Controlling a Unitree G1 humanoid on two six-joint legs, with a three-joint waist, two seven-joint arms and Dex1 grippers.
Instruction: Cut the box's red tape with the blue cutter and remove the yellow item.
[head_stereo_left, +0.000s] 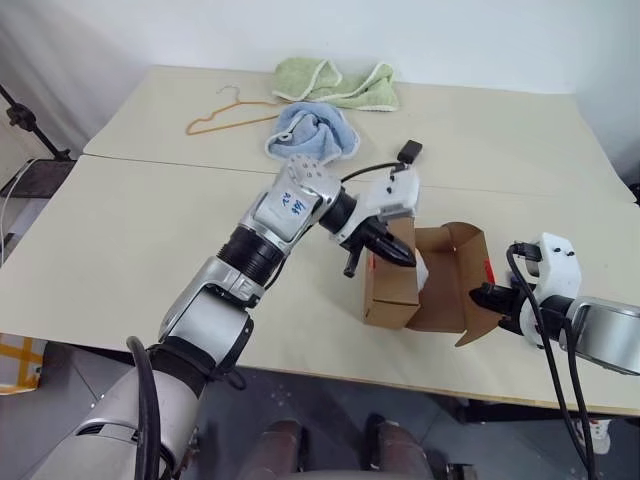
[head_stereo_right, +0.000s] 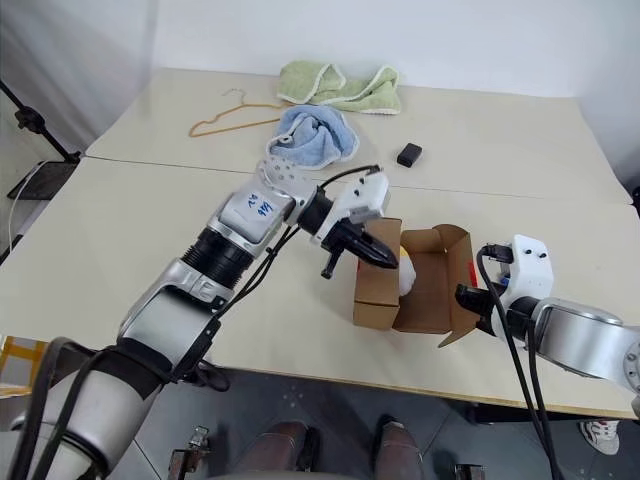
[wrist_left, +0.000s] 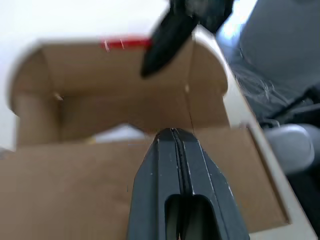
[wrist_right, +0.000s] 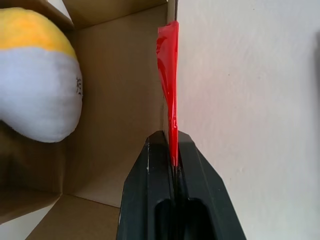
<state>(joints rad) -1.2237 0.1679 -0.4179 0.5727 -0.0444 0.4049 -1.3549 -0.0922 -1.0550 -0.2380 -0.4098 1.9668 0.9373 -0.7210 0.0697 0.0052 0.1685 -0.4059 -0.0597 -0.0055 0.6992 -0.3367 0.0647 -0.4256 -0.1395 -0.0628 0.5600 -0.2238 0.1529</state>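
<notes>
Jaws together, left gripper (head_stereo_right: 385, 258) angles down over the box (head_stereo_right: 385, 290); right gripper (wrist_right: 173, 150) pinches its taped flap.

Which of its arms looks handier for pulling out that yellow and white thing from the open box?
Probably the left: its tool hangs shut over the yellow item, while the right tool pinches the box flap.

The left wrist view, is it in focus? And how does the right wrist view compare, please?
Left wrist view: the box and red tape look soft and blurred, and the dark finger above them is smeared; the left gripper is fairly crisp. Right wrist view: sharp, with the red tape and the yellow item clearly defined.
</notes>
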